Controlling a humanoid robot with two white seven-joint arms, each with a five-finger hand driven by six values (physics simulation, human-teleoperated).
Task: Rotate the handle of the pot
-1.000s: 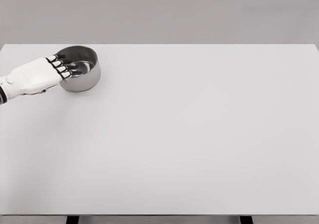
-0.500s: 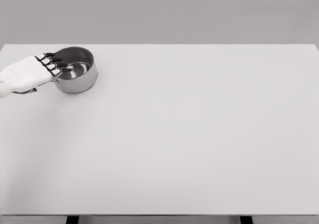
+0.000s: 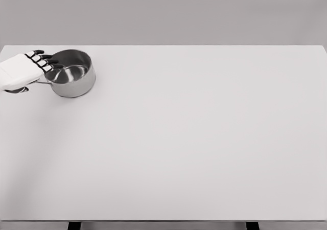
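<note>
A steel pot (image 3: 72,79) stands at the far left of the white table (image 3: 194,138). My left hand (image 3: 23,72) comes in from the left edge and lies over the pot's handle (image 3: 44,82), of which only a short stub shows between palm and pot wall. The dark-tipped fingers (image 3: 45,61) reach to the pot's left rim, slightly curled, and the thumb shows below the palm. The hand appears closed around the handle. The right arm does not show.
The table's left edge is close beside the hand, and its back edge (image 3: 163,46) runs just behind the pot. A plain grey wall stands behind the table.
My left hand has drawn back to the left, and the pot has slid a little left with it. The fingertips, earlier over the pot's inside, now sit at its left rim.
</note>
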